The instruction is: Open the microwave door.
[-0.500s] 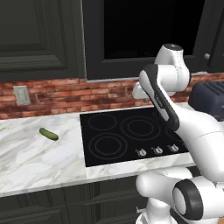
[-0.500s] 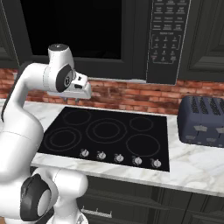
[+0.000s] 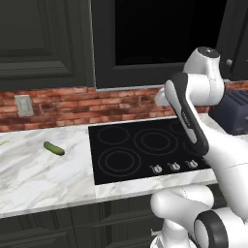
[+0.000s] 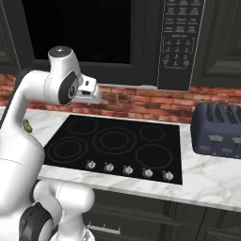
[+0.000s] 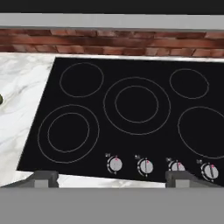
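The microwave door (image 3: 164,43) (image 4: 80,33), a wide black panel with a dark glass window, hangs shut above the cooktop. Its keypad panel (image 4: 181,42) sits to the door's right. My gripper (image 5: 113,178) is open, its two fingertips spread wide with nothing between them. It looks down on the cooktop (image 5: 131,113). The hand (image 4: 89,93) hovers just below the door's lower edge, in front of the brick wall, and touches nothing.
A black glass cooktop (image 3: 145,150) with a row of knobs (image 4: 127,169) lies in the marble counter (image 3: 43,174). A green pickle (image 3: 54,148) lies to its left, and a dark toaster (image 4: 219,129) stands to its right. A dark cabinet door (image 3: 38,43) flanks the microwave.
The arm's upper joint has shifted slightly to the right in the left base view. The hand stays nearly where it was, and the door is still shut.
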Available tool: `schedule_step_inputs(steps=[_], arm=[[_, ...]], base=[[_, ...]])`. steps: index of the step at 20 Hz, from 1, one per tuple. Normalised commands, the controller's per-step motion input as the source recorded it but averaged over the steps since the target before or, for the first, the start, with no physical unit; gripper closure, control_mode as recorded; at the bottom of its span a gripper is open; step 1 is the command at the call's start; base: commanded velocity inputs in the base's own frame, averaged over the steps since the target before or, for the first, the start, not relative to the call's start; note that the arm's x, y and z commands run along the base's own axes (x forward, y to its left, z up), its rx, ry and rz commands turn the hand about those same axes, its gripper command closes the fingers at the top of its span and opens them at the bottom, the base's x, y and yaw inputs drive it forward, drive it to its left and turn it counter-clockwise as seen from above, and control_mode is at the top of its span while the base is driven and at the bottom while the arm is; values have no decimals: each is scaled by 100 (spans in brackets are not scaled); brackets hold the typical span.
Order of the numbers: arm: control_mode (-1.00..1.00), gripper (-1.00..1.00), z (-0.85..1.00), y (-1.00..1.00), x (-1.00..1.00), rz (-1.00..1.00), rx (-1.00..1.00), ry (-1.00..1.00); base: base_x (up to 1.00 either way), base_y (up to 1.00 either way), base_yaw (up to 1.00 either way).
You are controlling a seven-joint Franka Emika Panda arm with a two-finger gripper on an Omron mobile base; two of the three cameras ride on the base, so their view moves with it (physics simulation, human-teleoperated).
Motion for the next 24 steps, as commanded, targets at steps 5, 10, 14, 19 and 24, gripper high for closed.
schedule_step_inputs(steps=[5,10,14,19,24], arm=[[-100,-100,45,-45,-37,0,1,-22],[-100,-100,45,-45,-45,0,0,-51],[-100,-100,46,-56,-29,0,0,-57],[-100,-100,38,-71,-21,0,0,-38],[-100,-100,46,-63,-10,0,0,-21]], base=[[0,0,0],[0,0,0],[0,0,0],[0,0,0],[0,0,0]])
